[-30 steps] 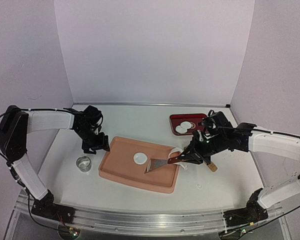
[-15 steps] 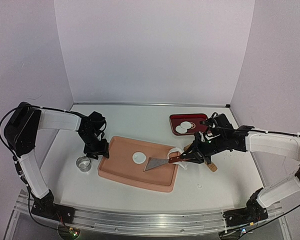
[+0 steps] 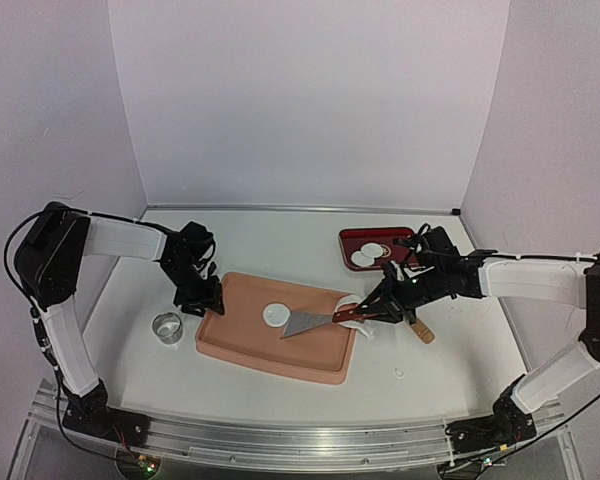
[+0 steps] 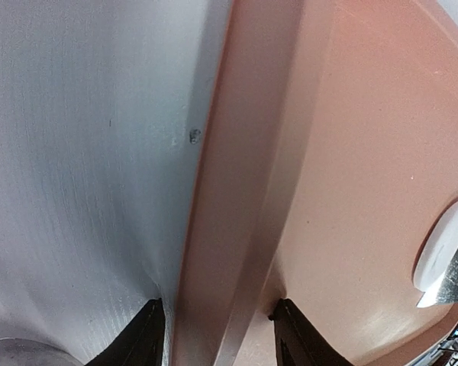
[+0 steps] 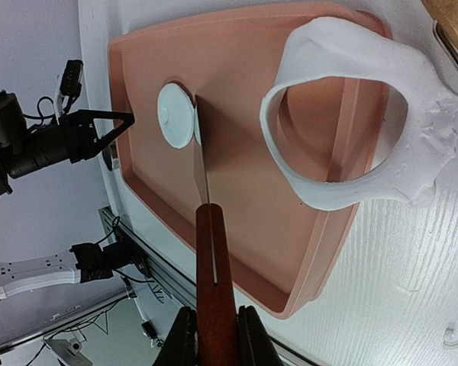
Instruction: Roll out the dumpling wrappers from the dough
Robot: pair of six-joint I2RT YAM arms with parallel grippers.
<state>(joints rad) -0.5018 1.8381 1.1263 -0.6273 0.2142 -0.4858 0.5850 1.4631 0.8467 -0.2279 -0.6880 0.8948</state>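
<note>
One round white dumpling wrapper (image 3: 276, 314) (image 5: 175, 116) (image 4: 443, 252) lies flat in the pink tray (image 3: 250, 350) (image 5: 252, 175) (image 4: 366, 152). My right gripper (image 3: 365, 312) (image 5: 216, 313) is shut on the brown wooden handle of a metal scraper (image 5: 214, 259). Its blade (image 3: 305, 322) (image 5: 201, 152) touches the wrapper's right edge. A holed scrap of dough (image 3: 355, 305) (image 5: 351, 114) drapes over the tray's right rim. My left gripper (image 3: 202, 300) (image 4: 217, 305) is open, one finger on each side of the tray's left rim.
A red tray (image 3: 350, 240) at the back right holds more wrappers (image 3: 368, 255). A metal ring cutter (image 3: 167, 326) (image 4: 15, 351) stands on the table left of the pink tray. A wooden rolling pin (image 3: 422, 332) (image 5: 454, 15) lies right of the scrap.
My left gripper has come down and right onto the pink tray's left rim. The scraper blade has slid left up to the wrapper.
</note>
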